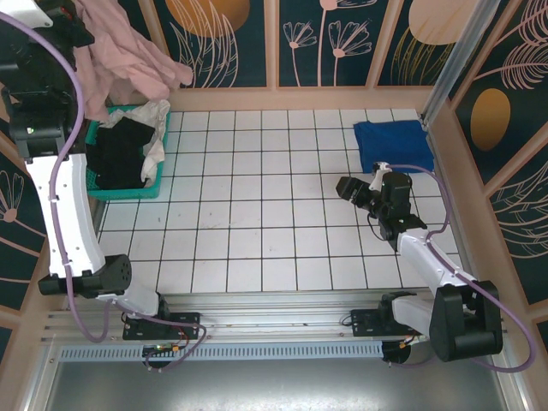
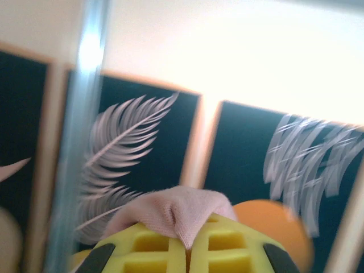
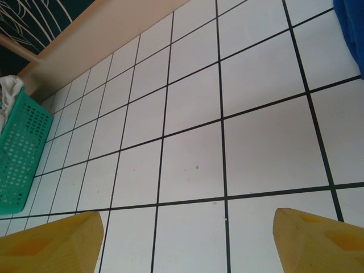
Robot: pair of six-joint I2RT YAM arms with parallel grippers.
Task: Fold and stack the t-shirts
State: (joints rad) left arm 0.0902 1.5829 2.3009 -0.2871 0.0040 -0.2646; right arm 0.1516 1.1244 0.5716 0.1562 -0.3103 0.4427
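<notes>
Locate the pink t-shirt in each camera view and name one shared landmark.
Top external: pink t-shirt hangs upper left, above the teal basket.
Left wrist: bottom centre, pinched in the shut left gripper.
Shared landmark: dark feather-print wall panels.

I see a white tiled counter with dark lines. Dark blue walls with pink plants and orange circles stand far and right.

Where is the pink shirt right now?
In the top view the pink shirt hangs at the far left corner, lifted above the teal basket; the left gripper is shut on a pinch of it.
</notes>
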